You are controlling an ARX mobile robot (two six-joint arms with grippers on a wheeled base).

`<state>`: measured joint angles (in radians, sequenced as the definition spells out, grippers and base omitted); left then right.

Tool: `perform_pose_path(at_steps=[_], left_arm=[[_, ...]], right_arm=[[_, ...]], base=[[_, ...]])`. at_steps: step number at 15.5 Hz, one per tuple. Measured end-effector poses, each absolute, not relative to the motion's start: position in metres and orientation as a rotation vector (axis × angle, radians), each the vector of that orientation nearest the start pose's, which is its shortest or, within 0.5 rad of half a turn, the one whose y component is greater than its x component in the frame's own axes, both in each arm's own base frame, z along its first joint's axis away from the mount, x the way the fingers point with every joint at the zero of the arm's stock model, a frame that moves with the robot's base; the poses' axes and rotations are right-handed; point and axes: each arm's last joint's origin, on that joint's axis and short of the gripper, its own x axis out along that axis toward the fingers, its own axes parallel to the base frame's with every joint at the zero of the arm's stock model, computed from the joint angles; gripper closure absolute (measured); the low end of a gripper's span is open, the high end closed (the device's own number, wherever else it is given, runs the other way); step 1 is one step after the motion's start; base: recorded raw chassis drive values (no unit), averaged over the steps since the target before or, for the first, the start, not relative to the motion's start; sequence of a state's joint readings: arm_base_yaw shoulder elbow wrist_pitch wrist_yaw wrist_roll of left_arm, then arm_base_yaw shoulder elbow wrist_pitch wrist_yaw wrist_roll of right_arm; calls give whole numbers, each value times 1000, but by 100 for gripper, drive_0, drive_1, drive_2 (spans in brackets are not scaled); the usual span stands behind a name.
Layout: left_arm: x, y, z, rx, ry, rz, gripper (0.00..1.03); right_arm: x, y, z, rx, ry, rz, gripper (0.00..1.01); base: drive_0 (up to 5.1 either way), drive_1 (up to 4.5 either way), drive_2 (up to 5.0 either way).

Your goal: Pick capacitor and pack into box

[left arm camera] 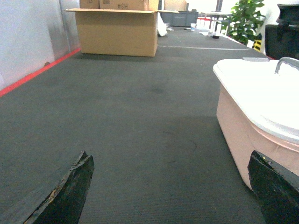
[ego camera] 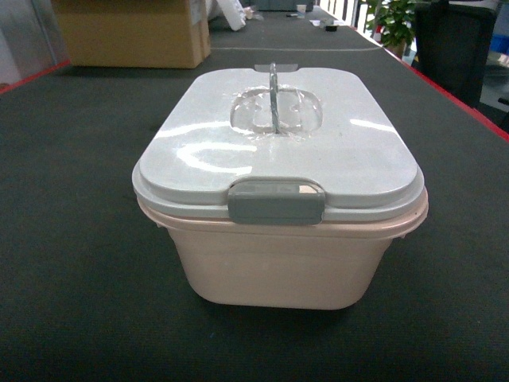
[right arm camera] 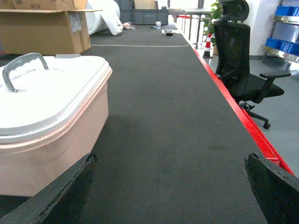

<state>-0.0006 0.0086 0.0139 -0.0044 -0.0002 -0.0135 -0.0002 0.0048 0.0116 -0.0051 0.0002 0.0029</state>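
Sitting mid-tabletop [ego camera: 71, 239], the pink box [ego camera: 278, 267] is closed by its grey-white lid [ego camera: 278, 151], front clip [ego camera: 276, 200] fastened. The left claw [left arm camera: 173, 186] is held low and wide apart left of the box; the right claw [right arm camera: 173, 186], equally wide, is held to its right. An office chair [right arm camera: 243, 60] is shown most fully by the right wrist view; the cardboard carton [left arm camera: 117, 30] appears in all three.
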Motion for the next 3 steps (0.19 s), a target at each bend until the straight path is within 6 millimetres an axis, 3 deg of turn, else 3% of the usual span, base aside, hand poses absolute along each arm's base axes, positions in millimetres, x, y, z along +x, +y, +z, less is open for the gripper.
perform_pose_path(at_steps=[3], left_arm=[[97,0,167,-14,-1,0,5]], right_arm=[[97,0,167,2,-2,0,3]], base=[[0,0,0]])
